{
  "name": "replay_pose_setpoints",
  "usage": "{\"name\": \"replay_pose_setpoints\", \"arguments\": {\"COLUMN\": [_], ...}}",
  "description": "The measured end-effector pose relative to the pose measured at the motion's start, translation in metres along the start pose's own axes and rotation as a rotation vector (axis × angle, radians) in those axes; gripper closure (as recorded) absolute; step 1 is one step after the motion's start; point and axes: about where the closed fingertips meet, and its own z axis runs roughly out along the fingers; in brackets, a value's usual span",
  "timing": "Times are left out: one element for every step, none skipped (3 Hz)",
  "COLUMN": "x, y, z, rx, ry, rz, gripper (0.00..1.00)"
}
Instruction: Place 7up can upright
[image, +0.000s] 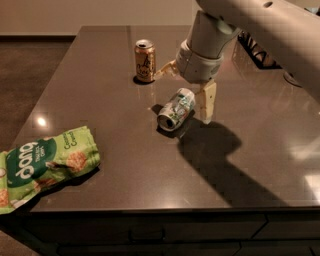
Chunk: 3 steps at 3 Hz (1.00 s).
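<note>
The 7up can (176, 108), silvery-white and green, lies on its side near the middle of the dark table (100, 100), with one silver end facing the front left. My gripper (186, 87) hangs just behind and above the can's far end and is open. One finger (206, 101) stands close beside the can's right side. The other finger (166, 70) sticks out to the upper left, apart from the can. The gripper holds nothing.
A gold-brown can (145, 60) stands upright behind and left of the 7up can. A green snack bag (45, 165) lies at the front left corner. A dark wire object (254, 49) sits at the back right, partly hidden by my arm.
</note>
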Motion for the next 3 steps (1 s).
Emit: {"name": "replay_pose_setpoints", "arguments": {"x": [-0.014, -0.023, -0.034], "y": [0.001, 0.006, 0.010], "z": [0.009, 0.017, 0.024], "rx": [-0.082, -0.140, -0.169], "ry": [-0.022, -0.035, -0.041], "rz": [-0.088, -0.114, -0.107], "gripper": [0.00, 0.00, 0.17]}}
